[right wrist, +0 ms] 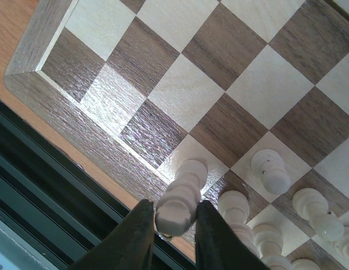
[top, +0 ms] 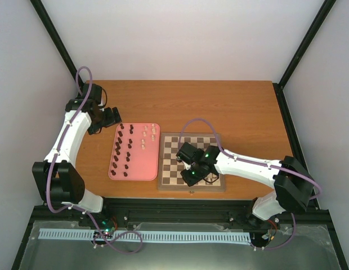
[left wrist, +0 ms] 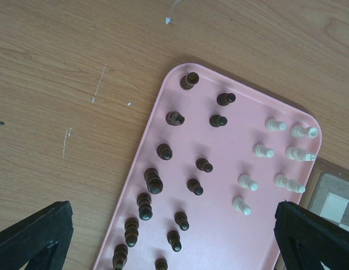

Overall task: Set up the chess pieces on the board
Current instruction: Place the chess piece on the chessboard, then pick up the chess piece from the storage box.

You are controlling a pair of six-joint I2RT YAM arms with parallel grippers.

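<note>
Seven cream chess pieces (left wrist: 263, 151) stand toward three o'clock on the pink tray (left wrist: 214, 242) in the left wrist view, with two columns of dark pieces (left wrist: 164, 151) toward nine o'clock. The left gripper (left wrist: 174, 216) hovers near a corner of that tray, its fingers (left wrist: 34, 233) spread wide and holding nothing. From above, the tray lies just beside the board (top: 174, 143), at its nine o'clock, both on the wooden table (top: 219, 107). The right gripper (right wrist: 174, 236) is at the board's six o'clock edge. Its fingers (right wrist: 135, 242) flank the head of one upright cream piece (right wrist: 186, 185) standing on an edge-row square; whether they press it or stand just clear I cannot tell. Several other cream pieces (right wrist: 270, 171) stand on squares toward its four o'clock.
</note>
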